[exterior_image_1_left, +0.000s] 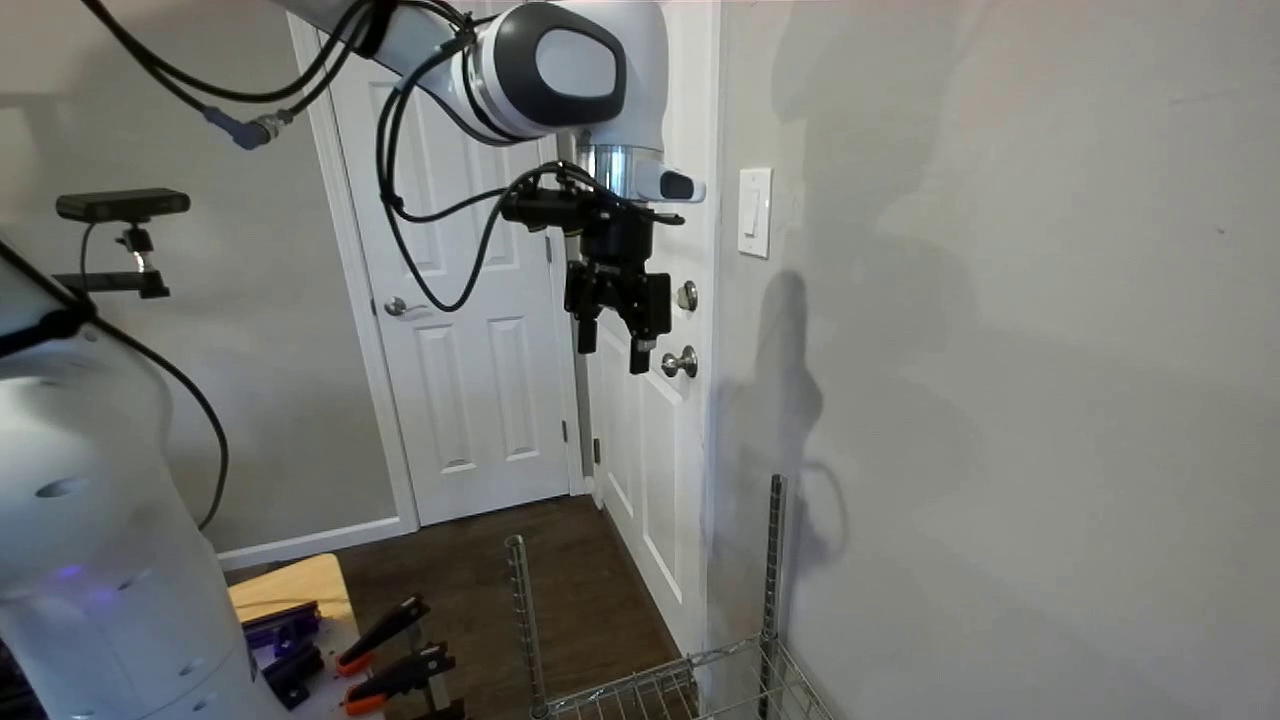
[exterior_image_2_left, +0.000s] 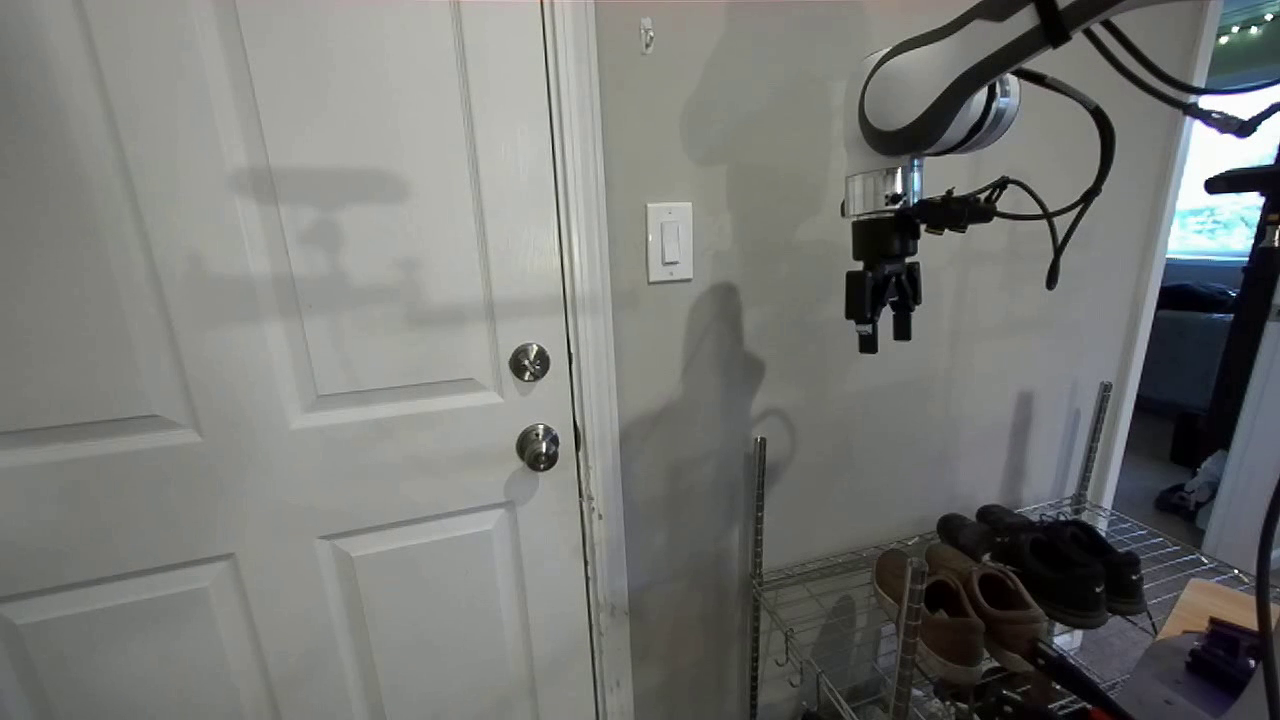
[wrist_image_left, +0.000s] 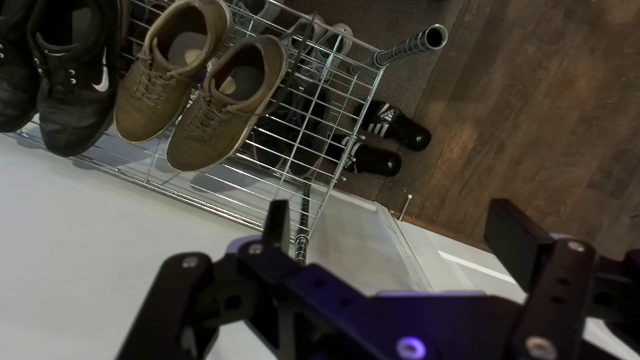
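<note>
A pale wall runs behind the wire rack, and a white door stands just past the rack's end; a light switch sits on the wall higher than the rack, between it and the door. The gripper hangs well above the rack's level, jaws wide apart; whether squarely over it, I cannot tell. The tan shoes stand on the rack beside black shoes, well below the jaws and, in the wrist view, outside their gap. The wrist view alone shows sandals on the floor at the rack's end. In an exterior view, a second door appears beyond the rack, while the shoes fall outside that frame.
</note>
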